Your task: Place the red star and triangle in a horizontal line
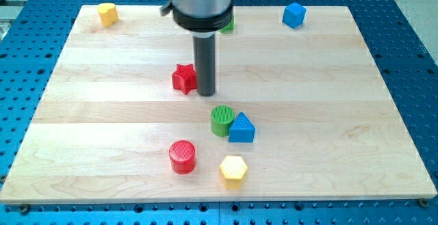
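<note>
The red star [183,78] lies left of the board's middle. My tip [206,93] stands right against the star's right side. The blue triangle [241,128] sits below and to the right, touching the green cylinder [222,120] on its left. The triangle is lower in the view than the star. The rod's wide housing hides most of the green star [228,25] at the view's top.
A red cylinder [182,156] and a yellow hexagon [233,170] sit near the bottom edge. A yellow block [107,12] is at the top left corner and a blue cube [293,14] at the top right. The wooden board [102,115] lies on a blue perforated table.
</note>
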